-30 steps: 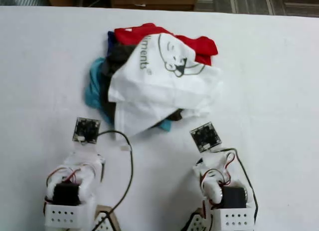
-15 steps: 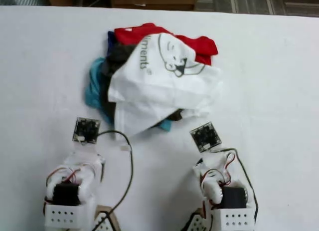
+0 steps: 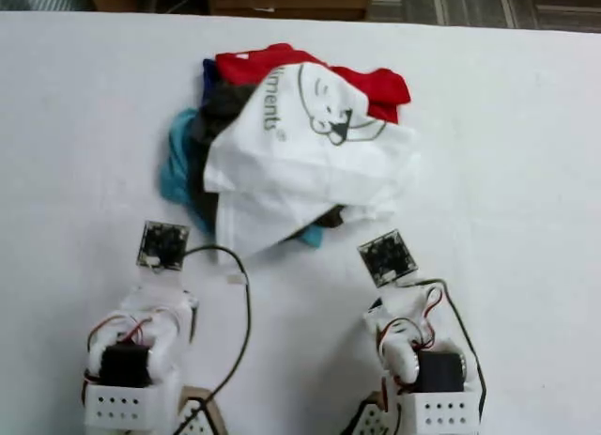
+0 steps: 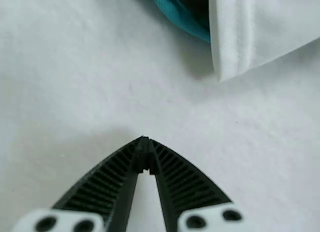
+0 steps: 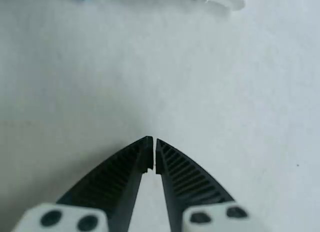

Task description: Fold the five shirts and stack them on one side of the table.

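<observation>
The shirts (image 3: 291,144) lie in one unfolded heap on the tabletop (image 3: 507,125), midway along and nearer its far edge. The white shirt (image 3: 310,163) is on top, the red shirt (image 3: 263,64) behind it and the teal shirt (image 3: 174,167) juts out on the left arm's side. Nothing has moved over the last second, so folding looks not yet begun. Both arms sit tucked back at the near edge. The left gripper (image 4: 144,143) and right gripper (image 5: 152,142) are each closed on nothing, over bare tabletop just short of the heap.
</observation>
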